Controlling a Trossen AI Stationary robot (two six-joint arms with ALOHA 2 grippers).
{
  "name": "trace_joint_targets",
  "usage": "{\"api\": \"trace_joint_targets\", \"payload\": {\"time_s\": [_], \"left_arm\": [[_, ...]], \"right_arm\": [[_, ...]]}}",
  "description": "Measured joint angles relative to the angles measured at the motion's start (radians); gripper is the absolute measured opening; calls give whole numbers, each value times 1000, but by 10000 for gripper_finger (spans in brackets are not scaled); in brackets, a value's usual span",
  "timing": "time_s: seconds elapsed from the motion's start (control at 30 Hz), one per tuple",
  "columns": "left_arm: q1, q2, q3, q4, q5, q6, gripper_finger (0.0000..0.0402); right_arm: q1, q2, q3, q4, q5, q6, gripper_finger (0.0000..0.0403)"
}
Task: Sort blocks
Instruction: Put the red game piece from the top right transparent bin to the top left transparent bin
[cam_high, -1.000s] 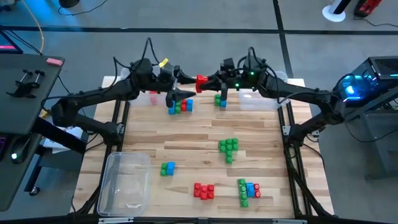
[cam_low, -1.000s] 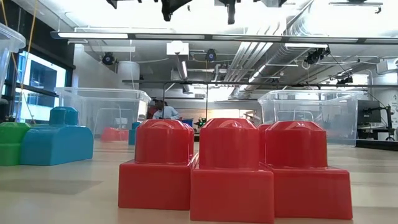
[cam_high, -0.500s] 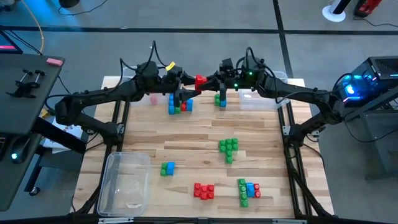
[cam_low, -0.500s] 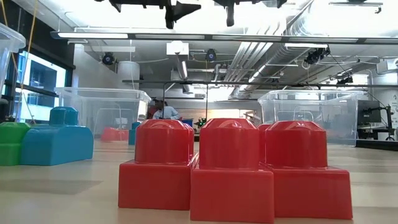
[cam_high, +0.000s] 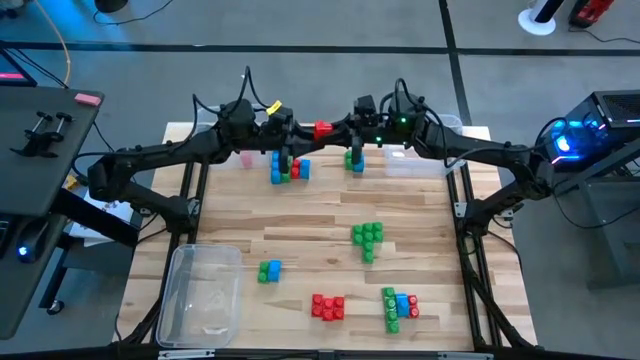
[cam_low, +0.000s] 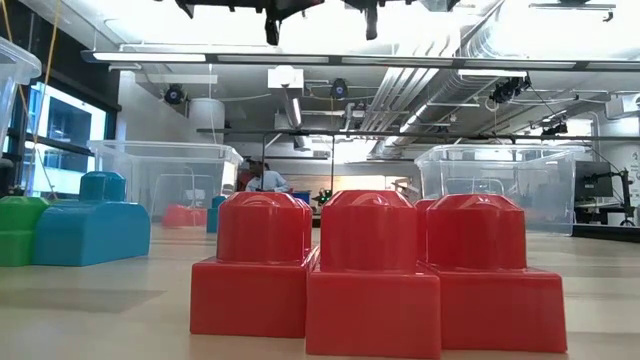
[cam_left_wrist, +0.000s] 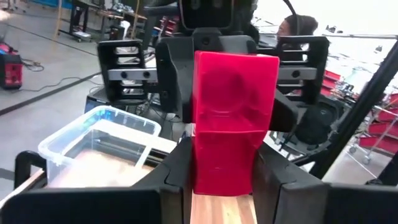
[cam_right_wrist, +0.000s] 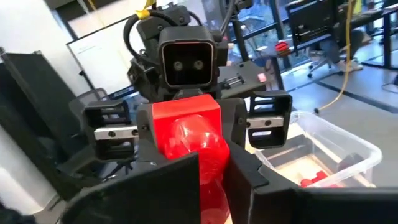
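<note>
Up top, we get even overhead light on the pale wood surface (cam_high: 300, 225), with soft, short shadows and a blue glow at three o'clock and nine o'clock. Down low, we're staring into blown-out ceiling lights (cam_low: 330, 30); the nearest red blocks (cam_low: 375, 270) look soft, huge and a bit bulged. In both wrist views, we see bright, washed-out, blurred backgrounds at two o'clock in the left one and ten o'clock in the right one.
</note>
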Motion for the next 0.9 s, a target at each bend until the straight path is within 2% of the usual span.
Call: {"api": "trace_joint_targets", "payload": {"time_s": [0.2,0.37,0.47,0.6,0.67,0.77,0.9], "left_arm": [[33,-8,2,-143,-20,49,81],[90,-39,-1,-394,-144,115,81],[126,-91,1,-554,-308,124,81],[167,-162,1,-819,-644,55,81],[192,-183,-1,-961,-766,-1,81],[235,-192,-37,-1065,-784,-87,81],[291,-164,-98,-1095,-759,-164,81]], "right_arm": [[-25,-2,0,-21,74,0,85],[-81,-32,0,-65,129,-8,148],[-112,-43,0,-102,131,-1,168],[-137,-49,1,-154,130,0,174],[-143,-47,0,-181,126,0,173],[-145,-48,0,-192,124,-7,172],[-155,-47,0,-199,124,0,172]]}}
